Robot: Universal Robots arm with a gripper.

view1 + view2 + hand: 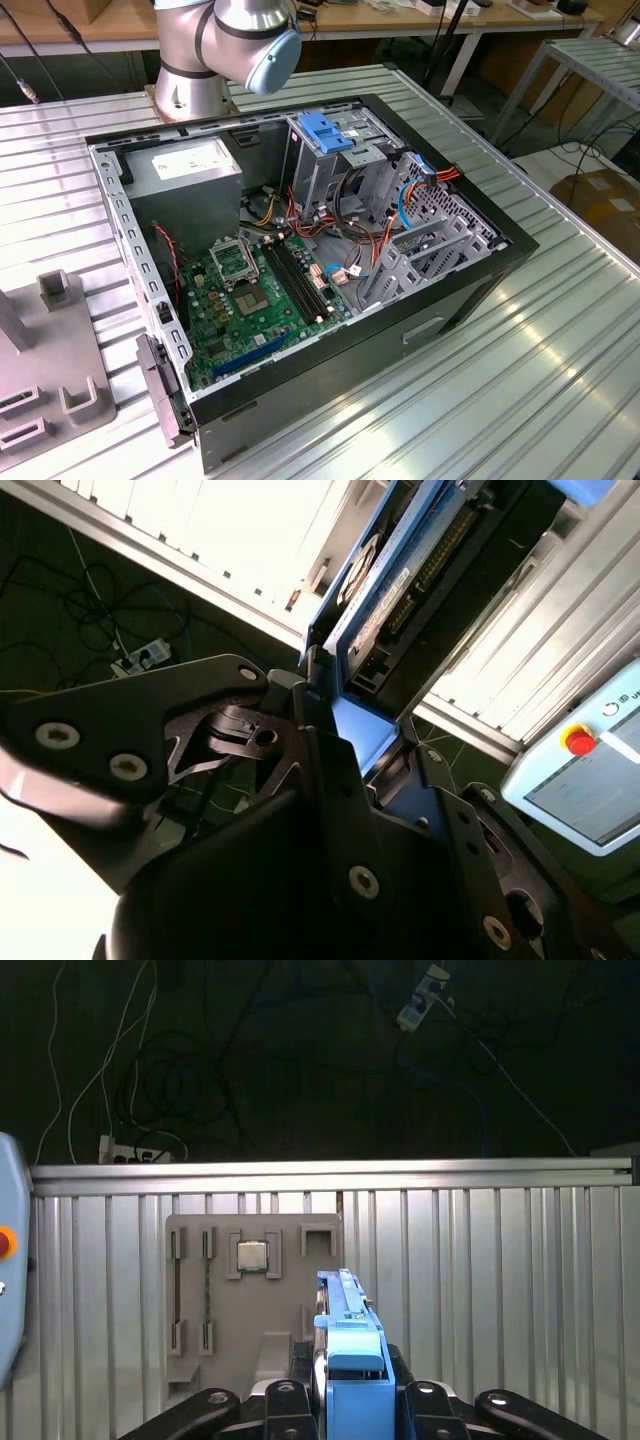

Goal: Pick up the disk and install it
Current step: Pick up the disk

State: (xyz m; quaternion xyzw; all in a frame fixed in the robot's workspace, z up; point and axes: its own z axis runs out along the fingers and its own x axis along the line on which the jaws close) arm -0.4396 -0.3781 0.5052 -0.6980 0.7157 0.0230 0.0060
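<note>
Exterior view: the computer case (pixel 450 310) lies on its side on the ribbed metal table (pixel 540 380), open face up, probably so its bays can be reached from above. The drive cage (pixel 330 175) sits in the upper middle of the frame with a blue clip (pixel 325 130) on top. The arm's base (pixel 220 45) is at the top edge. A grey fixture tray (pixel 50 390) is low at the exterior view's left.

Second wrist view: the gripper (pixel 365 735) is clamped on the disk (pixel 390 590), black fingers (pixel 300 705) pressing the blue carrier frame rather than the labelled face, likely to spare the label and connectors.

First wrist view: the disk (pixel 345 1320) stands edge-on between the gripper (pixel 352 1398) fingers, held by one end so its free end can lead into a slot. It hangs over the fixture tray (pixel 215 1300), which also holds a small chip (pixel 251 1256). The disk is not in the case, so the install is not yet done.
</note>
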